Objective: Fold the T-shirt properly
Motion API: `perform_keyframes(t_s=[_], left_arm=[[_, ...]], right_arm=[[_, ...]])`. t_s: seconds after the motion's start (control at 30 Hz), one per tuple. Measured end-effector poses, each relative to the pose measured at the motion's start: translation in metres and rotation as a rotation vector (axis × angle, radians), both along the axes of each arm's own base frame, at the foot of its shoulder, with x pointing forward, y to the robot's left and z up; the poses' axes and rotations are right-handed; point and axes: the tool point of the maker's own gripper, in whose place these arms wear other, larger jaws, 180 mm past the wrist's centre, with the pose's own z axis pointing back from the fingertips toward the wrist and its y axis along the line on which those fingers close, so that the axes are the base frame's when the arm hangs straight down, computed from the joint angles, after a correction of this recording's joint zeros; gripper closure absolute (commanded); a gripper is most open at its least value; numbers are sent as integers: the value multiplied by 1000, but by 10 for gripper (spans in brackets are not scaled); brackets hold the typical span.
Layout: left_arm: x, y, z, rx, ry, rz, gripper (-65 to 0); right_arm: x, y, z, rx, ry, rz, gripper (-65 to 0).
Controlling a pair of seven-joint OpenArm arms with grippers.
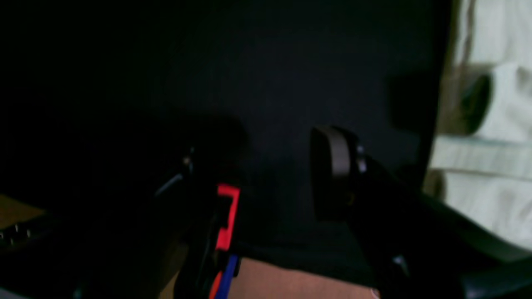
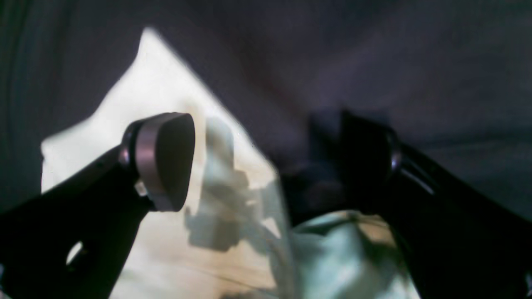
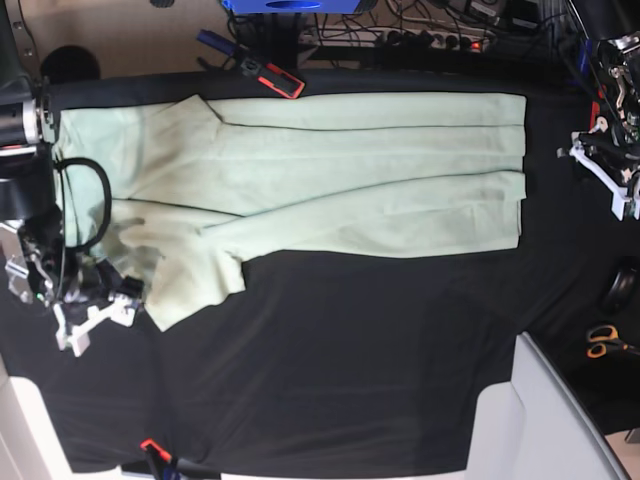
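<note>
Two grippers (image 2: 266,166), one T-shirt (image 3: 330,175)

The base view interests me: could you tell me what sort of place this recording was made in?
Probably a robotics lab bench, not a home. A black table cover holds a spread T-shirt, cables and power strips crowd the far edge, and scissors lie near an arm mount.

Right hand (image 2: 266,162) sits low at one tabletop edge, jaws spread wide, nothing gripped; left hand (image 1: 266,166) at the opposite edge, jaws parted, empty.
</note>
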Motion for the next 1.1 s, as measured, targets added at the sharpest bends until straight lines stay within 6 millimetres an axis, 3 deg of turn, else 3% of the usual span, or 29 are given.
perform_keyframes(t_s=[0.13, 0.37, 0.47, 0.63, 0.8, 1.1], left_arm=[[3, -1, 1, -4, -11, -3, -334], [0, -1, 0, -7, -4, -1, -334], [0, 0, 0, -2, 0, -1, -334], [0, -1, 0, -4, -2, -1, -334], [0, -1, -1, -4, 0, -1, -334], [-1, -1, -2, -5, 2, 0, -334]], right_arm=[[6, 38, -4, 67, -5, 74, -535], [8, 36, -7, 52, -21, 63, -531], [9, 44, -8, 47, -21, 83, -448], [6, 56, -11, 64, -13, 95, -236], [7, 57, -10, 67, -13, 93, 0], [24, 54, 5, 60, -40, 93, 0]])
